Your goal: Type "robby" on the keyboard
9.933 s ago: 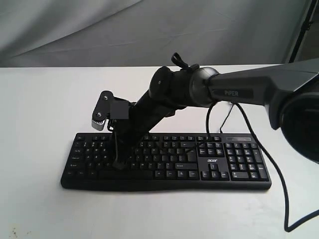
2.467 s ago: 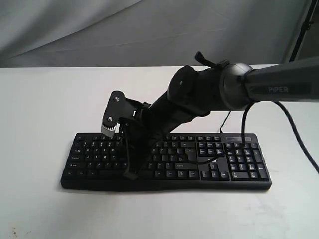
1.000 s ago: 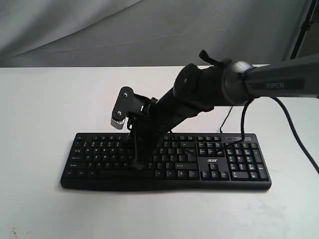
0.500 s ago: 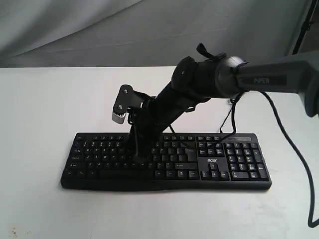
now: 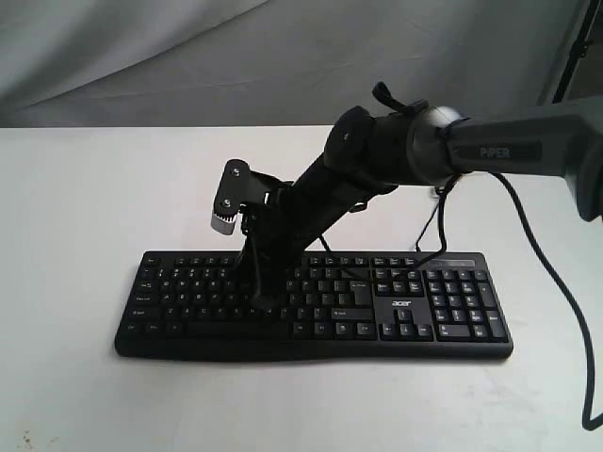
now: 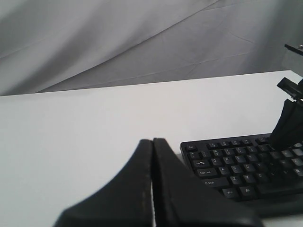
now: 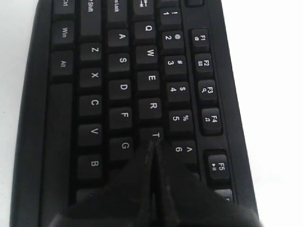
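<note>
The black keyboard lies across the white table, its acer logo by the number pad. My right gripper reaches over from the right and stands shut, tip down on the letter keys left of the middle. In the right wrist view the shut right gripper has its tip at the edge of the T key, and its fingers hide the keys beside T. My left gripper is shut and empty, over bare table off the keyboard's Esc and Tab end.
The white table extends round the keyboard. A thick black arm cable loops down at the right, and thin cable runs behind the keyboard. Grey cloth hangs at the back, with a dark pole at the far right.
The right gripper's tip has moved from the keyboard's front rows back and to the right, onto the upper letter rows. It has hardly moved over the last half second.
</note>
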You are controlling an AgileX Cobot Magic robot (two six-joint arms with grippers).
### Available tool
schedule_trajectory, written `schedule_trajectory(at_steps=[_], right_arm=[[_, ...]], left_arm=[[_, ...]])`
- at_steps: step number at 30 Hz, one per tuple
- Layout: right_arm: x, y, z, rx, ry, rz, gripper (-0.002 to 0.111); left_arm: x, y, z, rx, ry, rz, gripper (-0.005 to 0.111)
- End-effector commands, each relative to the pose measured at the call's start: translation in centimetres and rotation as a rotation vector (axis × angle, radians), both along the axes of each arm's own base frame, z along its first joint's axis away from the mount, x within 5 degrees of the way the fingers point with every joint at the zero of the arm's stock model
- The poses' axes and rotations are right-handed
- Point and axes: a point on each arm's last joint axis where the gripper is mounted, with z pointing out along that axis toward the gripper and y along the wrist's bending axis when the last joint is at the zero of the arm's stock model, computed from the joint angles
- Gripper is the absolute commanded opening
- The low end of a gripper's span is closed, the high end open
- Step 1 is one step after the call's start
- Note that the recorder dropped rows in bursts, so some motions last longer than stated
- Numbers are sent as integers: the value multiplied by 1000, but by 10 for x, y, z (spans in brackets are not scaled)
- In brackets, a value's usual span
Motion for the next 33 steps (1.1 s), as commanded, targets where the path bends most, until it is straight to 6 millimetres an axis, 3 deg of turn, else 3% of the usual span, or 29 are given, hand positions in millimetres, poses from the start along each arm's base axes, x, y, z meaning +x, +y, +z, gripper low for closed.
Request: schedule_trajectory(at_steps=[1,21,28,33], right_arm=[[1,2,-6,11,19,-7,0],[1,2,-7,10,21,-7,0],[0,2,-21,-6,55,-4,0],[0,2,-17,-1,46,-5,0]], left_arm=[[0,0,-1,1,-5,-6,0],[0,0,-1,1,-5,-6,0],[0,0,-1,1,-5,-6,0],[0,0,-1,1,-5,-6,0]])
